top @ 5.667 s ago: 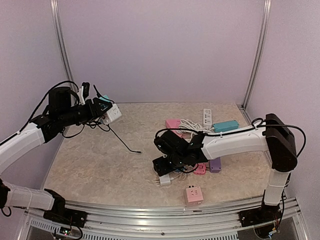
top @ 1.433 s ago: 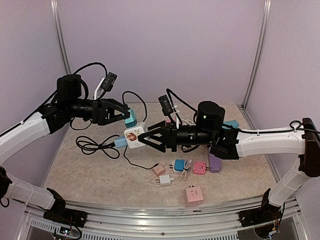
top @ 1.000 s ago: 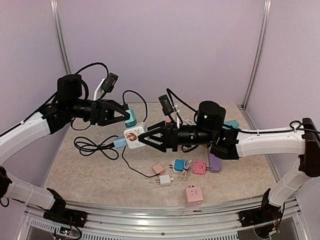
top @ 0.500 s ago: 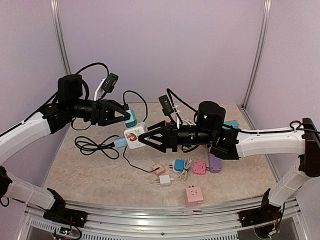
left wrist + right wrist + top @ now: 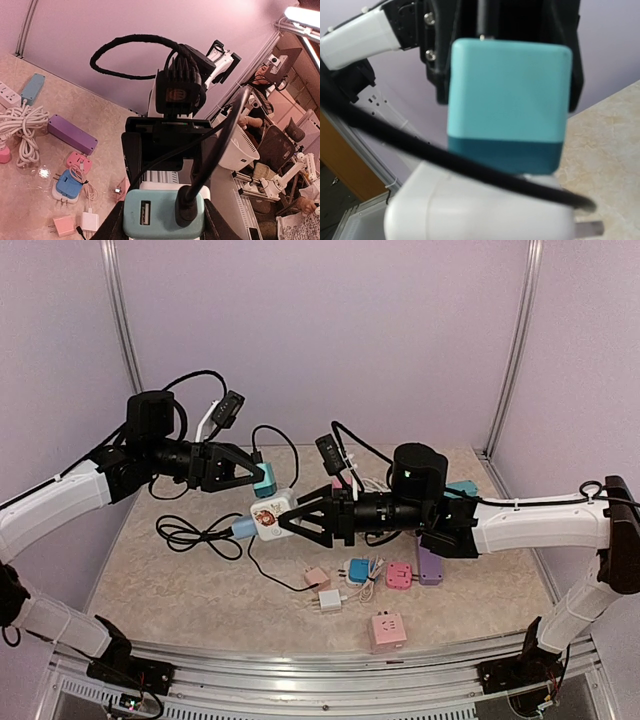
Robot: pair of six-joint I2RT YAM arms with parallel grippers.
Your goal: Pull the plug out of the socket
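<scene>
2 arms meet in mid-air above the desk (image 5: 180,590), each gripping 1 part of the same joined pair. The left pincer (image 5: 251,476) is clamped on the teal plug (image 5: 264,481). In the left wrist view its black fingers (image 5: 111,231) press against the plug's 2 flanks, and a black cable (image 5: 186,207) enters the plug's outer face beside a small slot. The right pincer (image 5: 288,519) reaches in from 3 o'clock and holds the white socket cube (image 5: 270,517), its jaws spread around the body. A cartoon face shows on the cube's upward side. In the top view the plug sits at the cube's 12 o'clock, up against it. From the right wrist camera the plug's darker base meets the white casing with no gap visible, though whether the pins are seated cannot be told. A pale blue plug (image 5: 243,528) juts from the cube at 8 o'clock, and its black cord (image 5: 195,533) hangs in loops in the air toward 9 o'clock. On the desk below the right arm lie a small pink adapter (image 5: 318,578), a white charger (image 5: 329,600), a blue adapter (image 5: 358,570), a pink square adapter (image 5: 400,576) and a purple block (image 5: 430,566). A pink socket cube (image 5: 387,630) sits nearest the front edge, and a teal power strip (image 5: 462,488) lies toward 2 o'clock.
</scene>
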